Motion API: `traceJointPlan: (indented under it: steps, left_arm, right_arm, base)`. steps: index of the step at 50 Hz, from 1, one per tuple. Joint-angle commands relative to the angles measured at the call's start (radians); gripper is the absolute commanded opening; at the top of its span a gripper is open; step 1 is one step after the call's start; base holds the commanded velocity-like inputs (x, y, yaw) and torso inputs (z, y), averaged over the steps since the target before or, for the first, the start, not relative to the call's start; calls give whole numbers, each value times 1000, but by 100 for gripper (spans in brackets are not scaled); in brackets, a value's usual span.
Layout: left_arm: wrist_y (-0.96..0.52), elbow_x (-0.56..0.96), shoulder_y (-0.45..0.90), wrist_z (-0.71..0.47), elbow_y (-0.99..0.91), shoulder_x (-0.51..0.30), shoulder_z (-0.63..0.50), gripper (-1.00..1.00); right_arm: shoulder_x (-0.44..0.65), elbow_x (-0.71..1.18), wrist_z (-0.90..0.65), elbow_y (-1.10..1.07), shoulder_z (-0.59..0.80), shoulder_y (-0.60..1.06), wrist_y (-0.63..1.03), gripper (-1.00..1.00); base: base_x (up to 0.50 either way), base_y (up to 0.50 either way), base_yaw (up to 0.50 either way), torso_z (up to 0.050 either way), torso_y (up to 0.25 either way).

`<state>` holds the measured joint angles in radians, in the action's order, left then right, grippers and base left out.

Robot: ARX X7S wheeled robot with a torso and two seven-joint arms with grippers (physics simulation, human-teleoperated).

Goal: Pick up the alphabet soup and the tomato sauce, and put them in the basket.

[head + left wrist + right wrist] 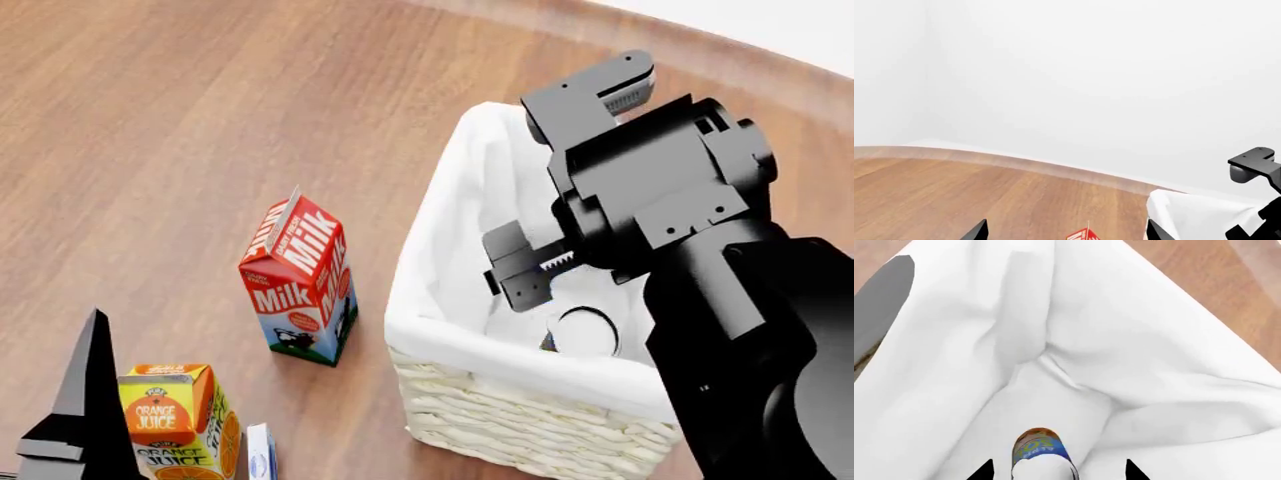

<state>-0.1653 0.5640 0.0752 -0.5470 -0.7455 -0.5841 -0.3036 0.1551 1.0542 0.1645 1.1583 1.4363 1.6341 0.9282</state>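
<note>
The alphabet soup [1041, 455], a blue-labelled can with a silver-white top, stands upright on the white cloth floor of the basket [534, 425]. My right gripper [1057, 472] hangs above it inside the basket. It is open, with a gap between the can and each fingertip. From the head view the can's top [585, 333] shows just below the right arm. My left gripper [1067, 231] is open and wide above the wooden table, holding nothing, with the basket's cloth rim [1201, 215] beside it. The tomato sauce is out of view.
A red milk carton [300, 275] stands left of the basket, and its peak [1084, 235] shows below the left gripper. An orange juice carton [174, 415] and a small blue-white pack [260, 450] sit at the near left. The table's curved far edge [1021, 162] meets a white wall.
</note>
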Motion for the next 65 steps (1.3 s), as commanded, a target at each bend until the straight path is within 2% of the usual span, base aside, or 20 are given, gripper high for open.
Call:
traceJointPlan:
  steps: [1, 11, 17, 25, 39, 52, 62, 65]
  left_arm:
    - [0, 4, 0, -3, -5, -3, 2, 100]
    - [-3, 5, 4, -5, -6, -3, -2, 100]
    - [-2, 4, 5, -5, -6, -3, -4, 100]
    - [-8, 2, 8, -8, -14, -2, -12, 100]
    - [-19, -2, 6, -19, -55, -10, -21, 100]
    - [-20, 11, 1, -34, -84, -24, -5, 100]
    - [-30, 6, 3, -41, -92, -23, -16, 100]
    - [-30, 7, 3, -41, -93, -24, -16, 100]
  right_arm:
    - [4, -12, -1, -12, -3, 1, -4, 100]
    - [16, -12, -8, -32, -5, 2, 1, 100]
    - [59, 14, -56, -114, -25, -1, 29, 100]
    - [169, 70, -165, -355, -52, 15, 121, 100]
    - [389, 270, -394, -787, -177, 74, 297, 100]
    - [669, 528, -625, -1215, -356, -53, 215, 100]
    - [821, 598, -732, -1447, -438, -153, 73, 100]
    - [857, 570, -723, -1521, -464, -185, 9, 100]
  base:
    - [0, 0, 0, 0, 0]
    - [0, 0, 0, 0, 0]
    - [0, 0, 0, 0, 0]
    - [0, 0, 0, 0, 0]
    - [0, 0, 0, 0, 0]
    - [0, 0, 0, 0, 0]
    - [0, 0, 0, 0, 0]
    - [0, 0, 0, 0, 0]
